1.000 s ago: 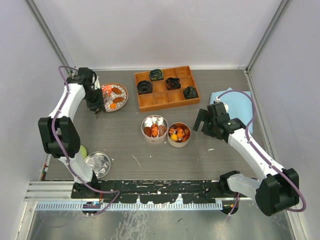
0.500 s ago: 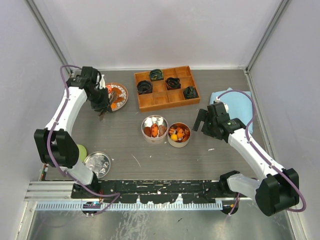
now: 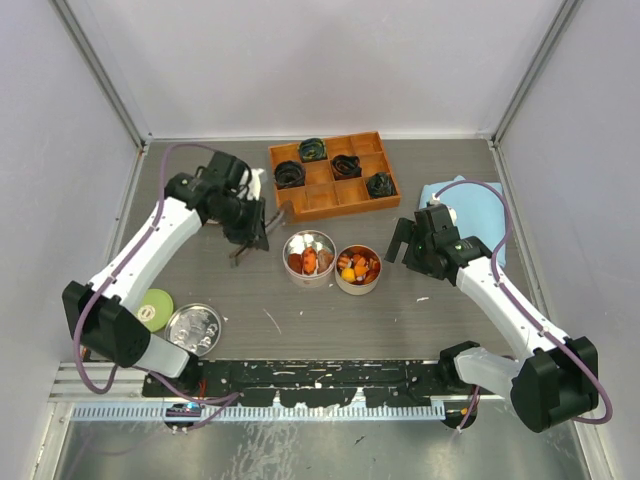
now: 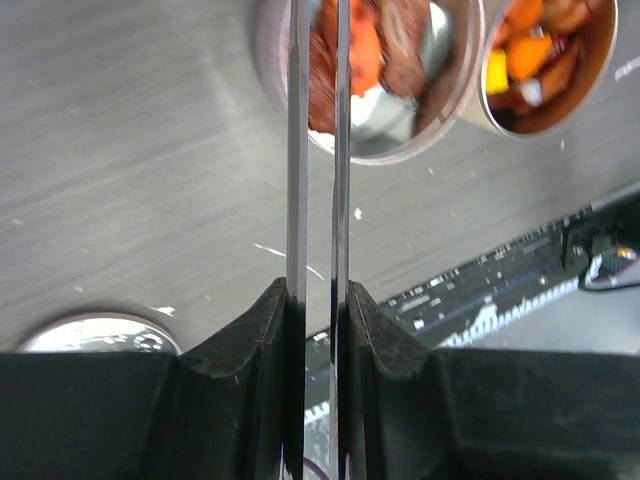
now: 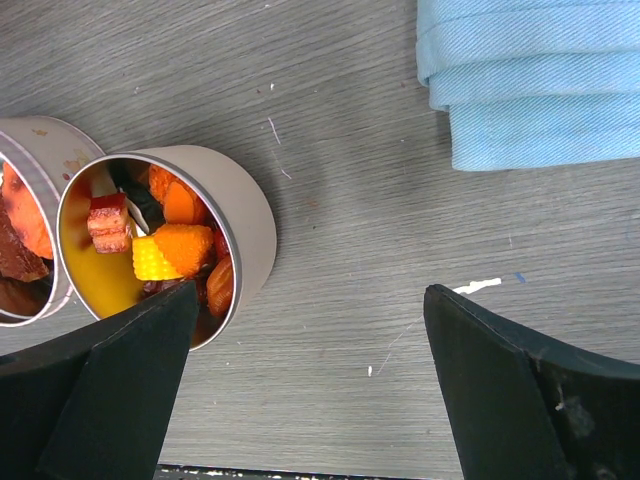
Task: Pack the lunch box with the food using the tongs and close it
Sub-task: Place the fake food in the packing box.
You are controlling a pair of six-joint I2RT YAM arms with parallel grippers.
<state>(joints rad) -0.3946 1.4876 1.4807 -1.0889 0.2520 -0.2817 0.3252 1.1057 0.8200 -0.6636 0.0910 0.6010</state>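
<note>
Left wrist view: black left fingers [image 4: 255, 335], nearly closed, pinch long thin shiny steel tongs [image 4: 297, 150] that point toward a round shiny metal tin [image 4: 385, 150] of orange and brown food chunks [image 4: 365, 45]. The right fingers [image 5: 130, 380] stand wide open and empty beside a second tin [image 5: 250, 230] on the grey counter [image 5: 350, 150].

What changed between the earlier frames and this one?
The left gripper, shut on the long silver metal tongs, swung rightward from the far-left side to just left of the round metal tins. The open right gripper, both tins and the wooden compartment tray stayed put.
</note>
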